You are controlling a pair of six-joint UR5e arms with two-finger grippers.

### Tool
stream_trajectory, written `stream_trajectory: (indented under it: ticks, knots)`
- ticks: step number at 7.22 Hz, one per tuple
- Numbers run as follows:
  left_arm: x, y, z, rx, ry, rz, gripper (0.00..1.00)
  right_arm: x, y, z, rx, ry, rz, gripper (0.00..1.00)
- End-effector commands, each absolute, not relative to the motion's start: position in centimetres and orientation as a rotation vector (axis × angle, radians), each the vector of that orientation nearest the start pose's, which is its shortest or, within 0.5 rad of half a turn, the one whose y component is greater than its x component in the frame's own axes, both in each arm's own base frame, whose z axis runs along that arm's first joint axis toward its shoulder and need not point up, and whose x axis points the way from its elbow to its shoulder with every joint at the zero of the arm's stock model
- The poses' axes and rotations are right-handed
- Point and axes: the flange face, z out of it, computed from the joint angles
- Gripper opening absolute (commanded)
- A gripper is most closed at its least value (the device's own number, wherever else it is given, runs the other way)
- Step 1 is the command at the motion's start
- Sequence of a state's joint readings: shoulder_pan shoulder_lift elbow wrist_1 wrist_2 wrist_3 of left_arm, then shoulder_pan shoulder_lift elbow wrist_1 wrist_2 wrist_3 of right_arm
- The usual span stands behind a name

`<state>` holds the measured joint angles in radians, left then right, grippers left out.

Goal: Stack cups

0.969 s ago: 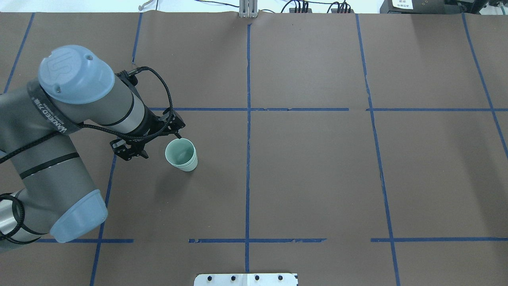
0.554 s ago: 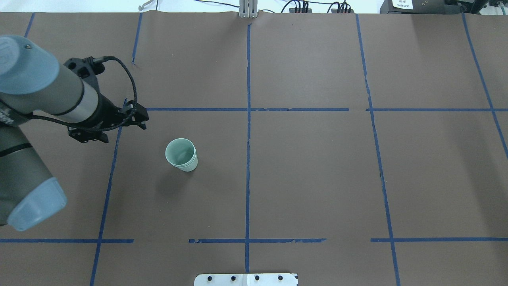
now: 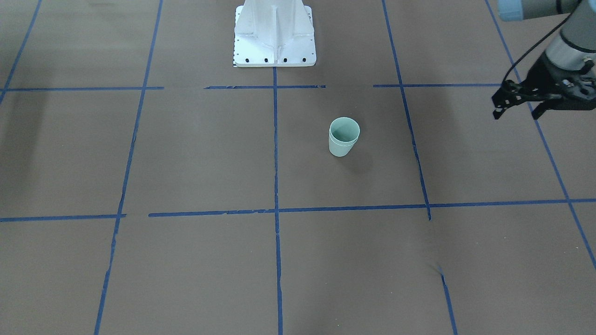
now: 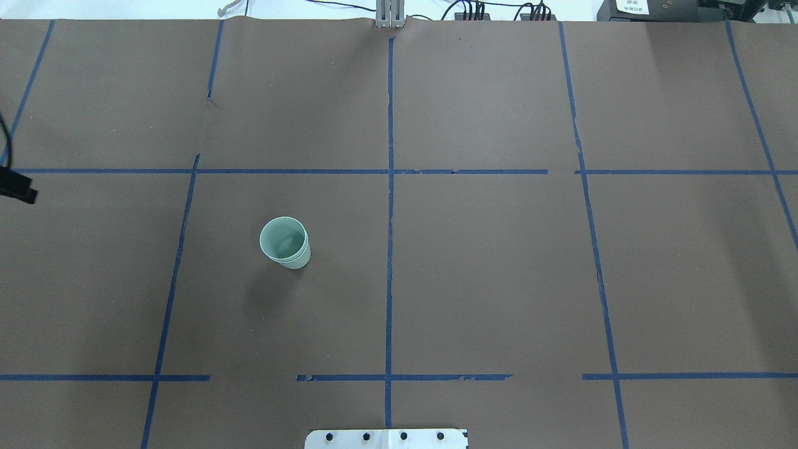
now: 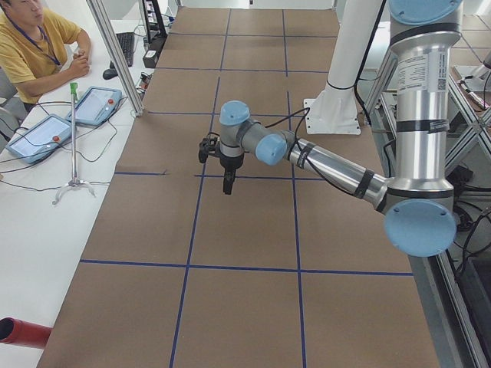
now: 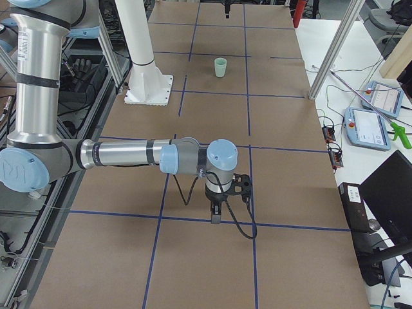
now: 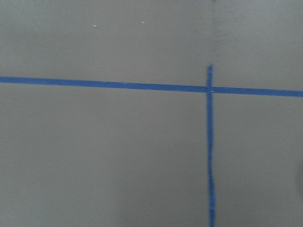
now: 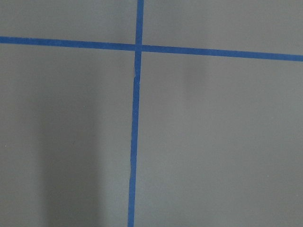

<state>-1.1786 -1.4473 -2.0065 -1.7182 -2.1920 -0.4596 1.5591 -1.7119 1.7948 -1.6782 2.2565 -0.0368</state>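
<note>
Two pale mint-green cups [image 4: 285, 243] stand nested in one upright stack on the brown table, left of centre in the overhead view. The stack also shows in the front-facing view [image 3: 344, 136] and, small and far, in the right view [image 6: 221, 67]. My left gripper [image 3: 516, 110] is open and empty, well off to the side of the stack and above the table. Only a dark tip of it [image 4: 19, 186] shows at the overhead view's left edge. My right gripper [image 6: 215, 215] shows only in the right view, high over the table and far from the cups. It is open.
The white robot base [image 3: 274, 37] stands at the table's robot side. Blue tape lines [image 4: 389, 187] divide the brown surface into squares. An operator [image 5: 34, 46] sits at a side desk with tablets [image 5: 92, 105]. A red cylinder [image 5: 19, 333] lies off the table's near corner.
My left arm has pulled away from the cup stack to the left and almost left the overhead view. The stacked cups have not moved.
</note>
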Motion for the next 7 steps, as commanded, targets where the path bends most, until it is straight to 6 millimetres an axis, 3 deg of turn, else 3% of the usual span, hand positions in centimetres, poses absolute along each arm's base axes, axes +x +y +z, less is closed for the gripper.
stream_trajectory:
  ticks: [1, 2, 3, 6, 7]
  knots:
    - [0.8, -40.8, 58.2, 0.186, 0.701, 0.152, 1.0, 6.5, -43.0, 63.0, -0.015, -0.686, -0.039, 1.0]
    - [-1.6, -39.0, 60.9, 0.176, 0.731, 0.182, 1.0, 6.5, -43.0, 63.0, -0.015, -0.686, -0.039, 1.0]
    - [-3.3, -38.4, 61.8, 0.168, 0.761, 0.152, 1.0, 6.6, -43.0, 63.0, -0.015, -0.686, -0.037, 1.0]
    - [-3.5, -37.9, 63.1, 0.14, 0.75, 0.129, 1.0, 6.6, -43.0, 63.0, -0.015, -0.686, -0.037, 1.0]
    - [-3.5, -38.0, 65.7, 0.097, 0.747, 0.114, 1.0, 6.6, -42.9, 63.1, -0.016, -0.686, -0.037, 1.0]
